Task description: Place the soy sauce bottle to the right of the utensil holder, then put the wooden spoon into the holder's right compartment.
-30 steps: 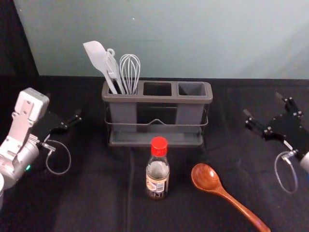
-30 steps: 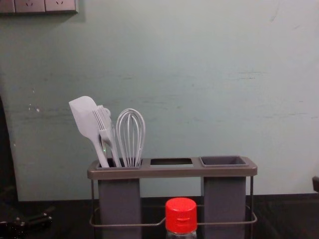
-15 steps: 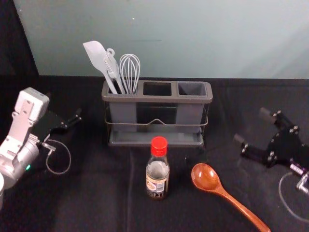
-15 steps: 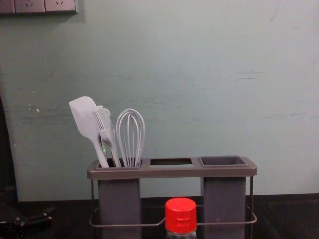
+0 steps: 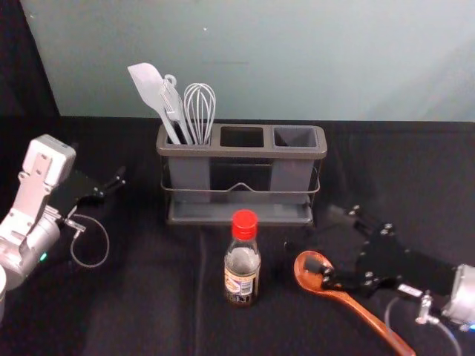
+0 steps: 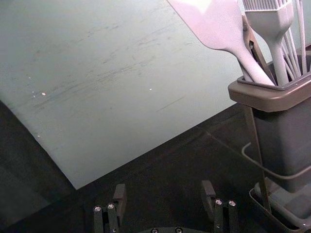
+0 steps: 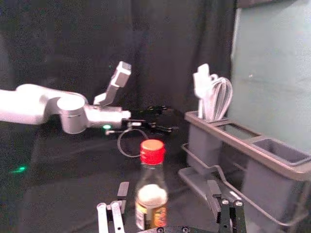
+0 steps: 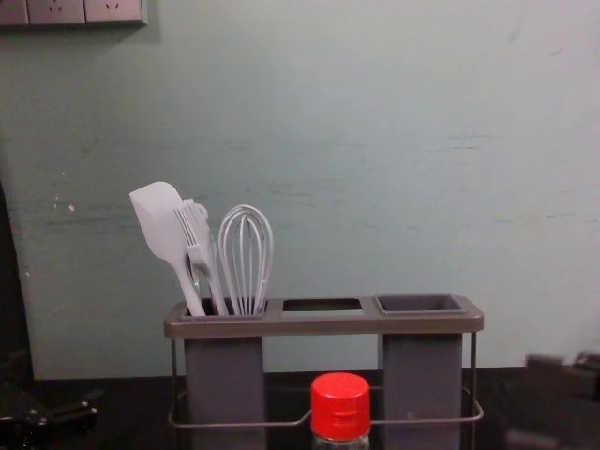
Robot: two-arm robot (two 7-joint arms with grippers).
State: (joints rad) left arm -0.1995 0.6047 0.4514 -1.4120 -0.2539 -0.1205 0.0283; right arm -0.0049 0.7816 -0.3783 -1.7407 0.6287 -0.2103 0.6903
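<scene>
So my right claw [image 7: 168,190] is wide open just right of the soy sauce bottle [image 5: 242,276], aimed side-on, I reckon to hug it upright. Spoon [image 5: 306,279] lies right of the bottle, holder [image 5: 245,152] behind, left claw [image 6: 164,191] parked open well left.

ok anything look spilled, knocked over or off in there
Nothing stands out: the soy sauce bottle stands upright, cap on, the wooden spoon lies flat, and the utensil holder sits level with no spill in sight.

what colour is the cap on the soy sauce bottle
The cap is bright red, seen best in the head view.
</scene>
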